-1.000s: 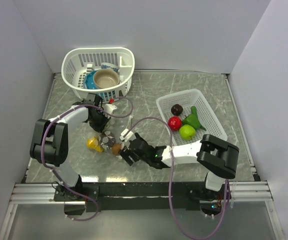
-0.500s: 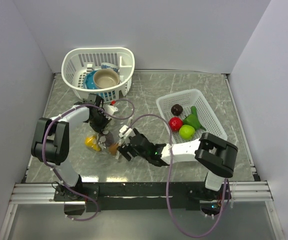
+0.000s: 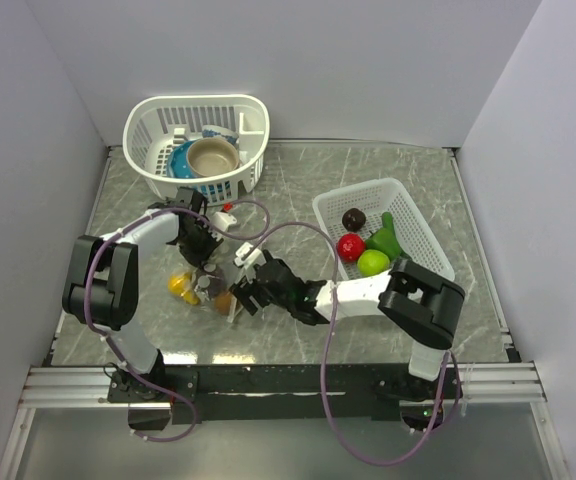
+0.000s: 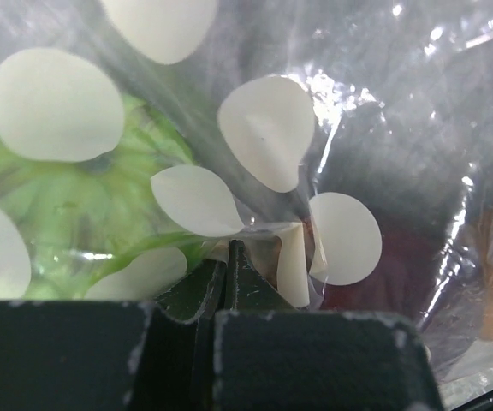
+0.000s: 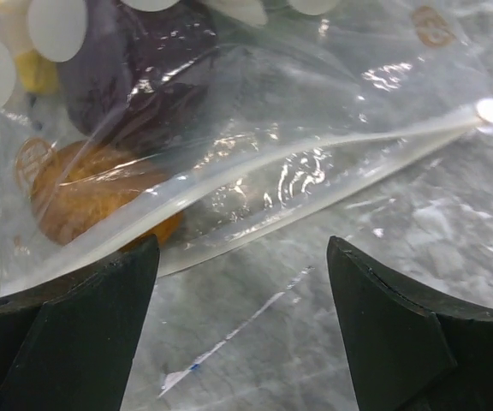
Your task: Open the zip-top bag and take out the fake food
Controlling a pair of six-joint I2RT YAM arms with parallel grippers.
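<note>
Here — bag (image 3: 208,284), marbled tabletop (image 3: 298,185), white walls (image 3: 368,60)

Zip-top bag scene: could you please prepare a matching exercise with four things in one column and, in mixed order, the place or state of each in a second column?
Things:
1. left gripper
2. right gripper
3. red fruit
4. orange piece

Places or states:
a. inside the zip-top bag
b. open, facing the bag's zip edge
c. in the white mesh tray
d. shut, pinching the bag's plastic

Right pairs: 1-d, 2-b, 3-c, 4-a.
</note>
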